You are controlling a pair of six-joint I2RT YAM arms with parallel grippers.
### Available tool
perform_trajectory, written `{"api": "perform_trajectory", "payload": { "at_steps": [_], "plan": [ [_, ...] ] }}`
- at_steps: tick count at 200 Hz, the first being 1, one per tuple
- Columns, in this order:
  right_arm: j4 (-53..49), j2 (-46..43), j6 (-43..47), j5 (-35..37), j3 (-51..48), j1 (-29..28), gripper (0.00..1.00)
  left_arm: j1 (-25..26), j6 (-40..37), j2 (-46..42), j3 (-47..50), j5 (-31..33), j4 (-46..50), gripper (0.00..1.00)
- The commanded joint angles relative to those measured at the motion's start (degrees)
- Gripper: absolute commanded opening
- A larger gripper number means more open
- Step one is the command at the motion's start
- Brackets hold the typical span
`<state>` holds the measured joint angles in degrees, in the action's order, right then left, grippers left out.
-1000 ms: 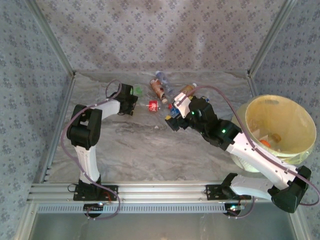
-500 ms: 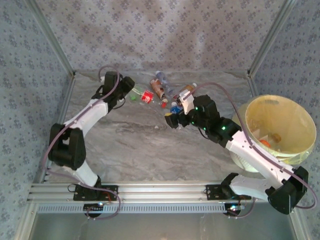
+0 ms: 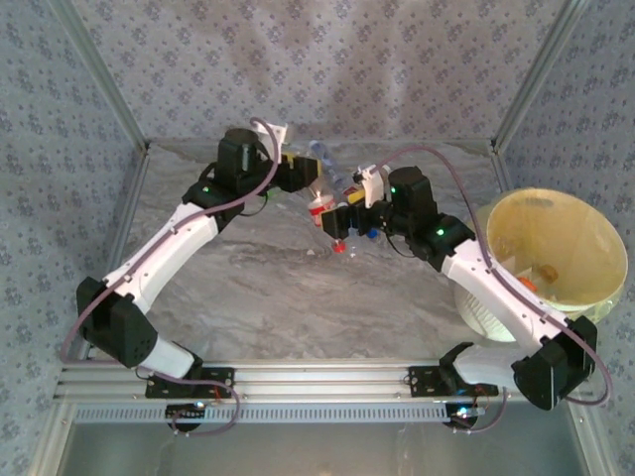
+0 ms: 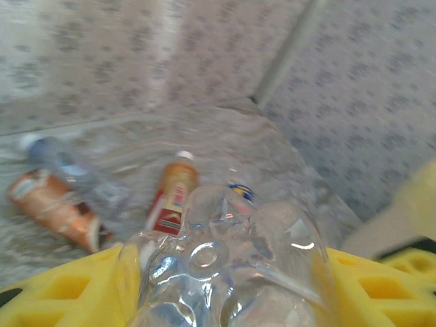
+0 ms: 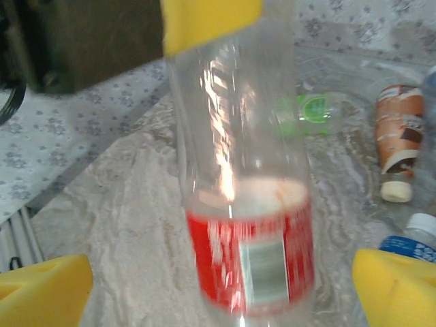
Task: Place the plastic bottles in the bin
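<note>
A clear plastic bottle with a red label (image 3: 320, 208) (image 5: 253, 262) hangs cap-down over the middle back of the table. My left gripper (image 3: 303, 171) (image 4: 225, 272) is shut on its base, yellow fingers (image 4: 61, 289) on both sides. My right gripper (image 3: 334, 224) (image 5: 221, 286) is open, and the bottle's labelled part stands between its fingertips (image 5: 41, 289), apart from both. More bottles lie on the table: a brown-labelled one (image 5: 398, 139) (image 4: 54, 208), a green-labelled one (image 5: 313, 109), a blue-capped one (image 5: 415, 242). The pale-yellow bin (image 3: 537, 194) stands at the right.
Patterned walls with metal posts close in the back and both sides. A red-and-orange labelled bottle (image 4: 174, 197) lies near the back. Something orange (image 3: 543, 272) rests inside the bin. My right arm (image 3: 496, 288) runs along the bin's left side.
My left arm swung right from the back left, carrying the red-labelled bottle up off the table to the middle. My right gripper moved back and left until its fingers flank the bottle.
</note>
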<state>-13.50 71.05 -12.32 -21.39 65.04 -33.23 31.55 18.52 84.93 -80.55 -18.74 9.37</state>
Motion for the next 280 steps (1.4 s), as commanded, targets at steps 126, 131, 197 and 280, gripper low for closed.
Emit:
{"api": "perform_trajectory", "payload": {
  "at_steps": [126, 131, 197, 280],
  "plan": [
    [10.0, 5.0, -6.4, -3.4, -1.3, -0.2, 0.77, 3.6, 0.5, 0.4, -2.3, -13.8, -5.9, 0.52],
    [10.2, 4.9, -6.5, -3.4, -1.4, -0.2, 0.76, 3.6, 0.5, 0.6, -2.4, -14.1, -5.7, 0.52],
    [8.9, 3.9, -7.7, -0.1, -1.5, -0.2, 0.55, 3.6, 1.2, 0.8, -3.4, -11.9, -3.9, 0.71],
    [-3.7, -8.7, -2.5, 19.1, -2.8, 2.1, 0.48, 3.2, 5.0, -9.4, 4.1, 1.1, -10.0, 0.98]
  ]
}}
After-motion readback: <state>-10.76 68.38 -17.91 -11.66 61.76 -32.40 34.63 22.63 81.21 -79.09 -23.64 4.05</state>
